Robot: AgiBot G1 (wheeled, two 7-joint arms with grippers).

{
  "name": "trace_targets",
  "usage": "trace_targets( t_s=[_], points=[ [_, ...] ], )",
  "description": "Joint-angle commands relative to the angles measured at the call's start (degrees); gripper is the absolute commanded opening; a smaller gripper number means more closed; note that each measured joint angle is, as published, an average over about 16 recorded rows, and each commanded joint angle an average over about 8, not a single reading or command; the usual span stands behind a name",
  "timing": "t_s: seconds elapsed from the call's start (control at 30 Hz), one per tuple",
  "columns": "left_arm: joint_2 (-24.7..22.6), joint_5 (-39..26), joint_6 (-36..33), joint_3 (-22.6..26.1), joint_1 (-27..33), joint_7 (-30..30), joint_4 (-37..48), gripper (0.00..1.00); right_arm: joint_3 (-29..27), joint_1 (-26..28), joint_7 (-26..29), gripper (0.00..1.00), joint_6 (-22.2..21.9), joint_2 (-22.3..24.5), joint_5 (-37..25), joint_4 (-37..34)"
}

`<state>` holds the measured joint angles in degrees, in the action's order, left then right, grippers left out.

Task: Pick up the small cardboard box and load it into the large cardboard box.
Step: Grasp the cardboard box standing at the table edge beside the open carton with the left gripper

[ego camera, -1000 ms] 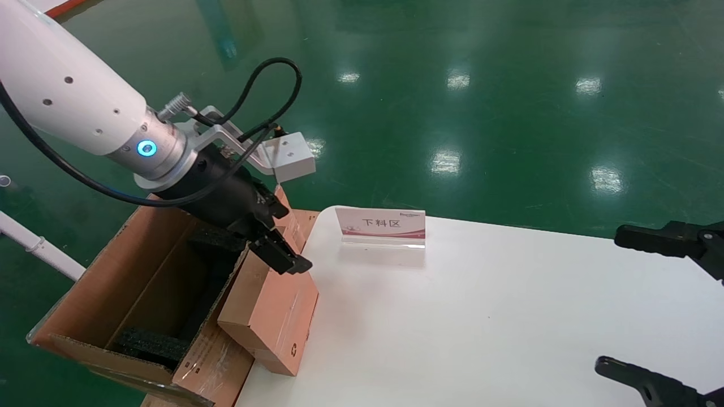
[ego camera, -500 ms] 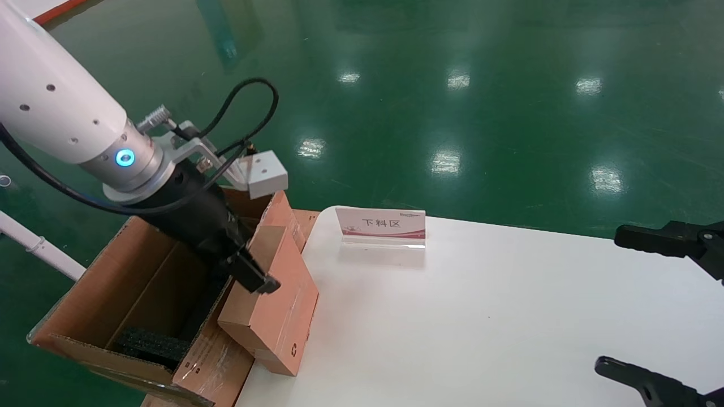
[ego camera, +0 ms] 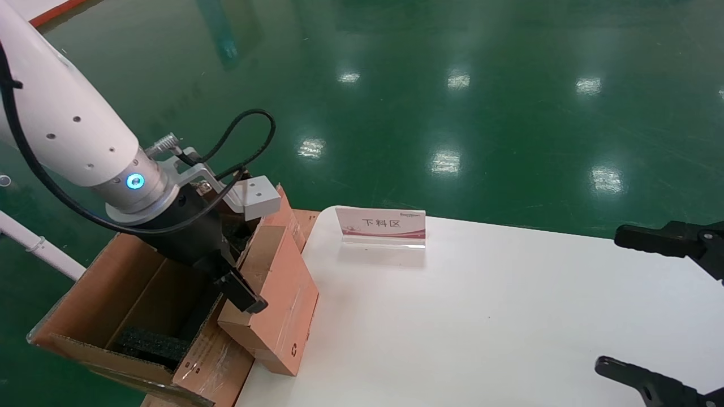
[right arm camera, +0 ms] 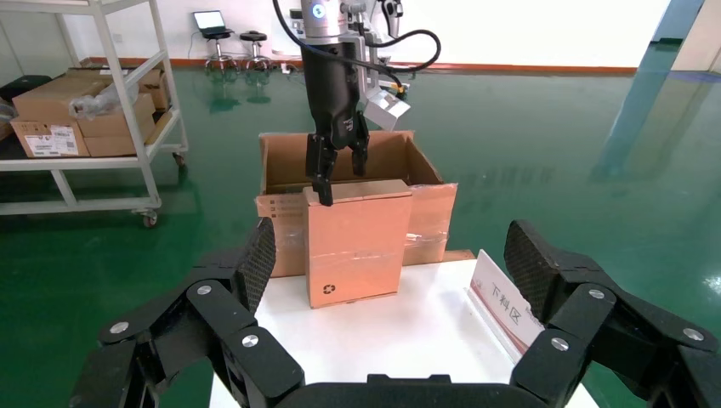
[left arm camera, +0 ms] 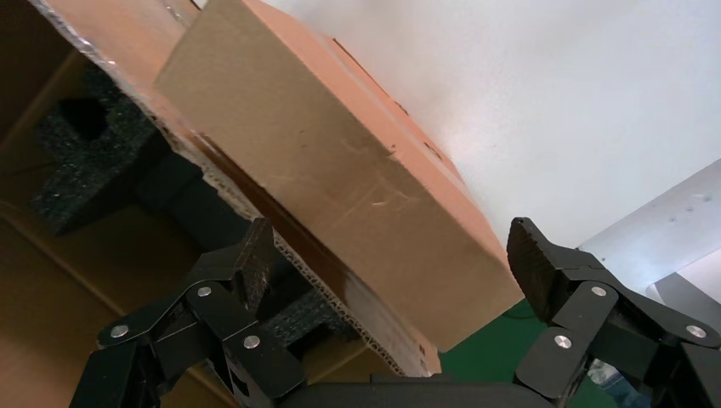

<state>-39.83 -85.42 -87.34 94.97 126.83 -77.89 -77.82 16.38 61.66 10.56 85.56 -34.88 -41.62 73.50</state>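
Left tool [ego camera: 240,291] spread wide, straddling upper edge of small cardboard box [ego camera: 277,299], no grip. Small box stands tilted at white surface [ego camera: 481,316] edge, leaning on flap of large cardboard box [ego camera: 121,308], not inside. Black foam [ego camera: 150,345] in lg box. Right tool [right arm camera: 387,285] parked at surface's right side, spread wide, holding nothing. Sign [ego camera: 380,225] near far edge.

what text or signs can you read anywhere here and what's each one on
"下料区": on the white and red sign card standing on the table.
Small print in the card's top corner: too small to read.
Recycling symbol, no words: near a lower corner of the small cardboard box.
Small print on the large cardboard box flap: too small to read.
Labels on the cartons on the shelf cart: too small to read.
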Motion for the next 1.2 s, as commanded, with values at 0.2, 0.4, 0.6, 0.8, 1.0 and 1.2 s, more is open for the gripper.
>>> trace_targets(
  t_s=[0.2,0.4,0.6,0.8,1.0,1.2],
  points=[
    [-0.3,-0.3,1.7,1.4,-1.0,-1.0,0.1,1.0,0.0,0.0,0.0,1.0,0.0,0.0,0.0,0.0],
    [-0.5,-1.4,3.4,2.2,-2.5,-1.9,0.2,1.0,0.1,0.0,0.0,1.0,0.0,0.0,0.0,0.0],
    [-0.7,-2.4,4.7,2.7,-3.5,-2.4,0.2,1.0,0.1,0.0,0.0,1.0,0.0,0.0,0.1,0.0],
    [-0.8,-2.7,5.3,3.1,-3.9,-2.4,0.3,0.91,0.1,0.0,0.0,1.0,-0.1,0.0,0.1,0.0],
    [-0.9,-2.7,5.3,3.0,-4.0,-2.4,0.3,0.16,0.1,0.0,-0.1,0.88,-0.1,0.0,0.1,0.0],
    [-0.9,-2.7,5.2,2.9,-3.9,-2.4,0.3,0.0,0.1,0.0,0.0,0.13,-0.1,0.0,0.1,0.0]
  ],
)
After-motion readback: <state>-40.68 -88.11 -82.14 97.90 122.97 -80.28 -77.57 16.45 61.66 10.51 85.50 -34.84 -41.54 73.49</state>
